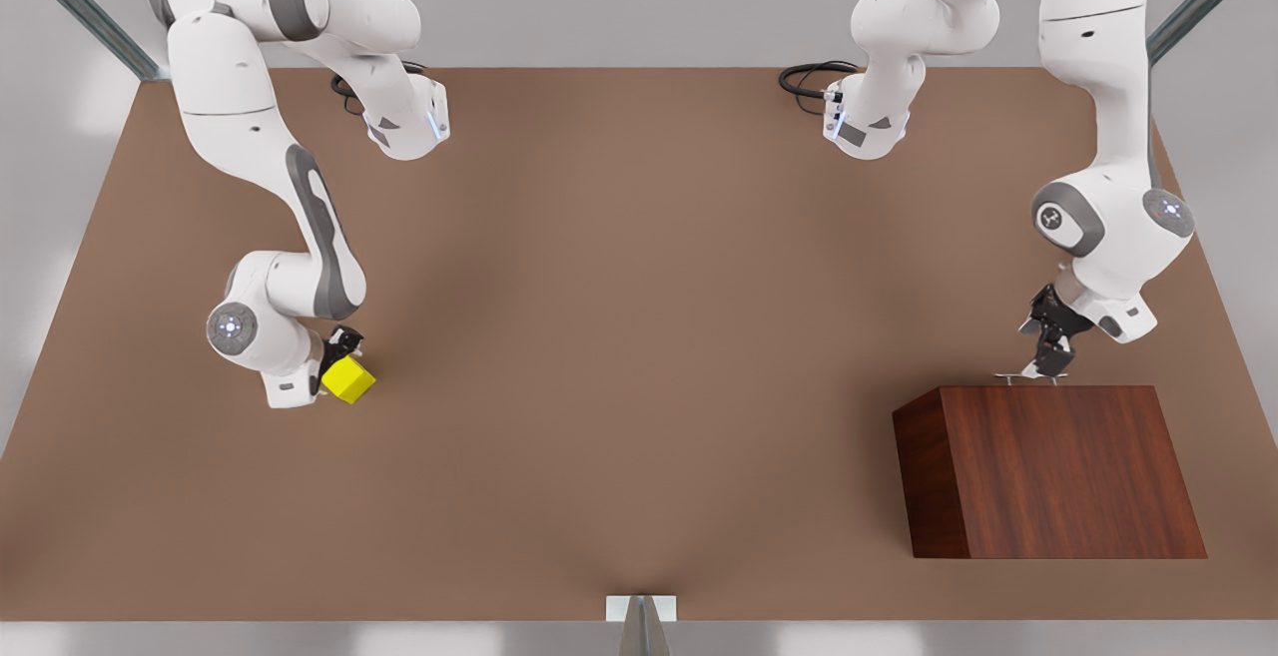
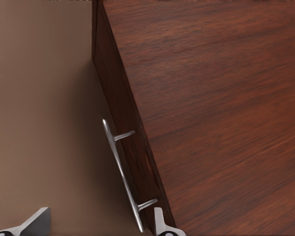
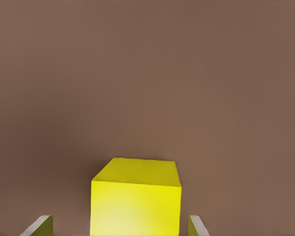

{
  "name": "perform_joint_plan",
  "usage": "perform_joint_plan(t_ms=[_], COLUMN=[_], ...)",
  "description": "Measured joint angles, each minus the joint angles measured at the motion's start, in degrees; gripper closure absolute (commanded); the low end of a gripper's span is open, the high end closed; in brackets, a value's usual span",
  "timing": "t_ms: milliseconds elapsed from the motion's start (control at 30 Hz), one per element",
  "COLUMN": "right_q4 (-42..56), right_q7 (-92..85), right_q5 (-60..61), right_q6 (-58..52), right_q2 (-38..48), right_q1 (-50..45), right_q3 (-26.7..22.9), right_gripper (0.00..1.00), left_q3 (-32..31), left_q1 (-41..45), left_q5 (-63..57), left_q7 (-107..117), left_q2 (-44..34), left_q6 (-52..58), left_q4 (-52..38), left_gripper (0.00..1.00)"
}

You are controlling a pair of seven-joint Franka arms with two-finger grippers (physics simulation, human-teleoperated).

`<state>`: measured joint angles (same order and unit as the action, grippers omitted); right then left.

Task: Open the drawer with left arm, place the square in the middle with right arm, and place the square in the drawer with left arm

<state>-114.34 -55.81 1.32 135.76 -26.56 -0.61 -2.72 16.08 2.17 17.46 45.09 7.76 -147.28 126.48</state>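
Cabinet [image 1: 1058, 471] sits nearest the camera, at the front view's right on the brown counter [image 1: 619, 336]. Dark reddish wood grain, top face and one side visible. The drawer [image 2: 122, 129] is shut, its front flush with the cabinet body; thin silver bar handle [image 2: 122, 174] stands off the front on two short posts.

Left claw [image 1: 1044, 364] hangs just beside the cabinet's far edge, at the handle. In the left wrist view the two fingertips [image 2: 35, 222] stand apart, one on each side of the bar, one close against the drawer front near a post, the other out over bare counter. Claw open, not clamped on the bar; cannot tell whether the near tip touches the handle.

The square [image 1: 348, 379], a bright yellow cube, is at the front view's left, well apart from the cabinet, turned at an angle to the counter's edges. Right claw [image 1: 337, 361] is down on it. In the right wrist view the cube [image 3: 136, 199] lies between the two fingertips [image 3: 39, 226], a gap showing on each side. Claw open, straddling the cube, not gripping it. Cannot tell for certain from these views whether the cube rests on the counter.

The middle [image 1: 639, 336] of the counter is plain brown surface between the two arms.
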Motion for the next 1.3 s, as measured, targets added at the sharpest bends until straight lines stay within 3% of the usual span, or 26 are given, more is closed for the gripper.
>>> perform_joint_plan(t_ms=[300, 333, 400, 500, 600, 1100, 1167, 1233, 1300], right_q4=[0.0, 0.0, 0.1, 0.2, 0.2, -1.7, -1.3, 1.3, 5.1], right_q7=[-0.3, -0.2, 0.2, 0.2, 0.0, 3.6, 6.4, 18.9, 31.4], right_q5=[0.0, 0.0, 0.1, 0.0, 0.0, 0.3, 0.5, 0.6, 0.5], right_q6=[4.5, 4.7, 4.6, 4.6, 4.6, 3.7, 4.0, 4.5, 4.6], right_q2=[-5.5, -5.6, -5.5, -5.4, -5.3, 0.9, 1.1, 0.8, -0.8], right_q1=[0.4, 0.5, 0.4, 0.4, 0.4, -3.4, -6.1, -7.6, -15.8], right_q3=[0.0, 0.0, 0.0, 0.0, 0.0, 1.2, 4.4, 12.4, 12.7], right_gripper=[0.0, 0.12, 0.18, 0.4, 0.49, 0.5, 0.5, 0.49, 0.49], left_q3=[1.2, 1.2, 1.2, 1.2, 1.2, 1.8, 2.2, 2.8, 3.3], left_q1=[-0.4, -0.4, -0.5, -0.5, -0.5, -0.8, -0.8, -0.8, -0.7], left_q5=[9.1, 9.9, 11.1, 12.0, 12.4, 12.9, 12.9, 12.9, 12.9], left_q7=[0.0, -0.1, -0.2, -0.2, -0.2, 0.0, -0.1, -0.1, -0.1], left_q2=[1.9, 2.0, 2.9, 4.2, 4.7, 3.7, 2.9, 1.0, -0.4], left_q6=[-2.6, -2.8, -3.7, -3.8, -3.8, -2.9, -3.0, -3.0, -3.0], left_q4=[0.7, 0.7, 0.6, 0.6, 0.6, 3.8, 5.2, 7.0, 8.2], left_gripper=[0.0, 0.0, 0.0, 0.0, 0.0, 0.0, 0.0, 0.0, 0.0])
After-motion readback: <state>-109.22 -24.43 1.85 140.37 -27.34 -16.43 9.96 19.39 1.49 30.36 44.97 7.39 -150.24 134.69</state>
